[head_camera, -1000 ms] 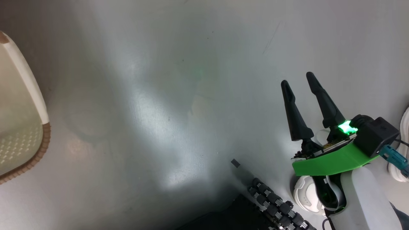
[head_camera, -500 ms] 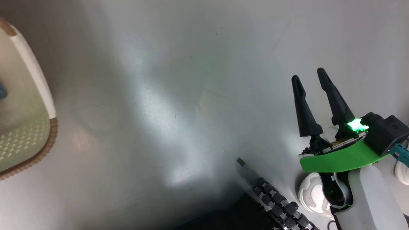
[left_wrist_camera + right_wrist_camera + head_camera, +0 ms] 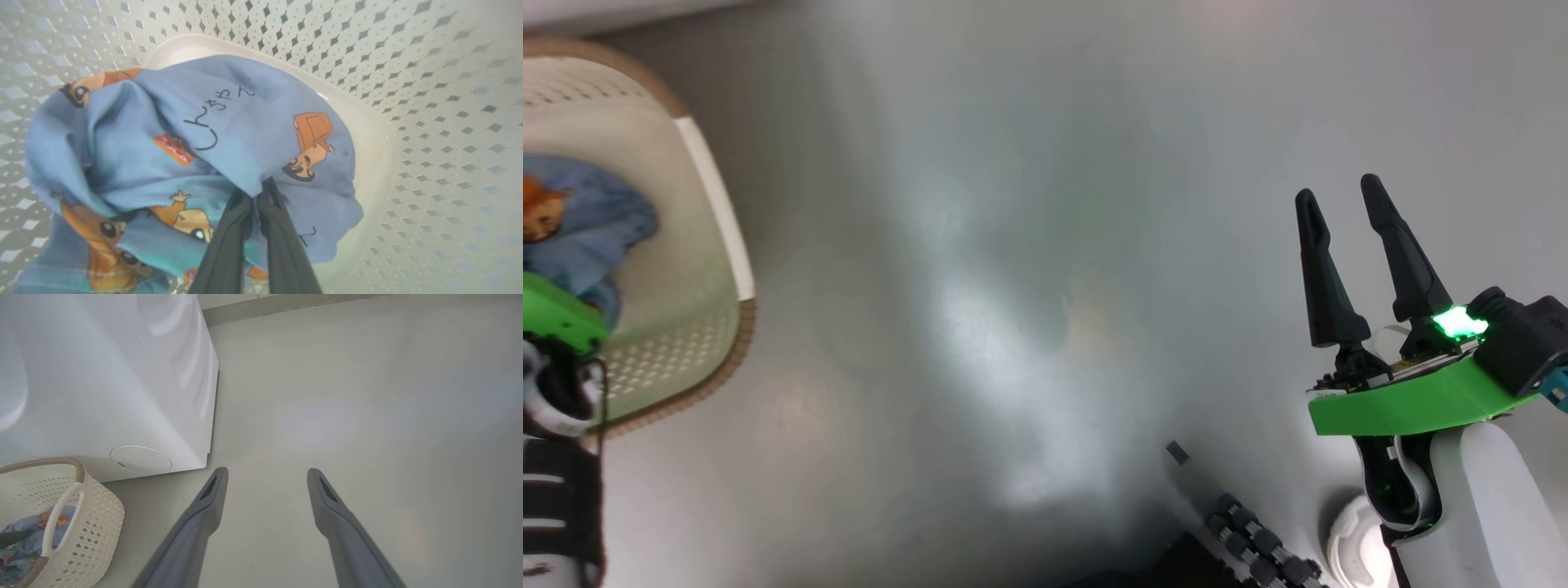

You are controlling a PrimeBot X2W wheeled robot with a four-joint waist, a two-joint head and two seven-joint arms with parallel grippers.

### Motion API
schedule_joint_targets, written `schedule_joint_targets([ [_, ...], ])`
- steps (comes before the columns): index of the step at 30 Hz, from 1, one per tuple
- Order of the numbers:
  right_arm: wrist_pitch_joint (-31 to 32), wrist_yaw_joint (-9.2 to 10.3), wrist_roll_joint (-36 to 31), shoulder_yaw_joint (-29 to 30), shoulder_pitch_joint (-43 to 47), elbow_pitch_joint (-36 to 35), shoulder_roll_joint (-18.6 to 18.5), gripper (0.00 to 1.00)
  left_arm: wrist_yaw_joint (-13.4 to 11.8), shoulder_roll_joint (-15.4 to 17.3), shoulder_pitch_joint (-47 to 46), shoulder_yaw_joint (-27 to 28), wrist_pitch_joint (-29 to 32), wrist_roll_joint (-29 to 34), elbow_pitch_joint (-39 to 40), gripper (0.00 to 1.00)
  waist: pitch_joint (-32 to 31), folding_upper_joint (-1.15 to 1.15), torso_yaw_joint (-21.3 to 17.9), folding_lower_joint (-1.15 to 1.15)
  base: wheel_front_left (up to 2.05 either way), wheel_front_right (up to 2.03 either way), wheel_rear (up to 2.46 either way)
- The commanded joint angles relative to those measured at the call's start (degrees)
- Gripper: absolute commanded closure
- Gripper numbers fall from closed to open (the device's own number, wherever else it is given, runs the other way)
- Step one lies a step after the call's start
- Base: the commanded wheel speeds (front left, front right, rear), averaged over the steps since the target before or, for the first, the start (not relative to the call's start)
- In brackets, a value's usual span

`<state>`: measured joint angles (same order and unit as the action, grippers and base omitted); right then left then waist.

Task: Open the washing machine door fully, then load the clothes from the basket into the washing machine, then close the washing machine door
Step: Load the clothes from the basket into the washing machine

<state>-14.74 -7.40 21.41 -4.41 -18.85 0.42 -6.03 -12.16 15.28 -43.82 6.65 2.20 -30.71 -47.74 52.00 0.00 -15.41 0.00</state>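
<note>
The cream basket (image 3: 715,245) with a brown rim stands on the floor at the left. Inside it lies a light-blue cloth (image 3: 229,122) printed with orange cartoon figures. My left gripper (image 3: 261,190) is down in the basket (image 3: 429,81), shut on a fold of that cloth. Its green wrist mount (image 3: 556,314) shows over the basket. My right gripper (image 3: 1338,189) hangs open over bare floor, holding nothing. The right wrist view has this gripper (image 3: 267,472), the white washing machine (image 3: 102,375), the basket (image 3: 90,514) and the clothes (image 3: 24,539). The washing machine door is out of view.
Grey glossy floor (image 3: 1029,286) spreads between the basket and my right arm. My wheeled base (image 3: 1258,543) shows dark at the bottom edge. The washing machine's lower front has a round white cap (image 3: 141,458). A wall skirting (image 3: 286,304) runs behind.
The head camera has swung, so more of the basket, the blue cloth and my left wrist's green mount have come into view. The right gripper stays open.
</note>
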Motion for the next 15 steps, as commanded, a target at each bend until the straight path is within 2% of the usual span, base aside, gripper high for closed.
schedule_joint_targets([
  [1, -0.3, -0.09, 0.2, -0.6, 3.1, -0.8, -0.7, 0.0, 0.4, 1.5, 2.6, 1.1, -0.9, -0.8, 1.3, 1.0, -2.8, 0.0, 2.3, 0.0, 0.0, 0.0, 0.0],
  [15, -0.3, -0.09, -1.2, -0.4, 5.2, 0.9, -1.0, 0.0, 4.7, -4.8, 8.0, -0.4, -8.2, -2.5, 0.7, 1.0, -14.3, 0.0, 6.1, 0.0, 0.0, 0.0, 0.0],
])
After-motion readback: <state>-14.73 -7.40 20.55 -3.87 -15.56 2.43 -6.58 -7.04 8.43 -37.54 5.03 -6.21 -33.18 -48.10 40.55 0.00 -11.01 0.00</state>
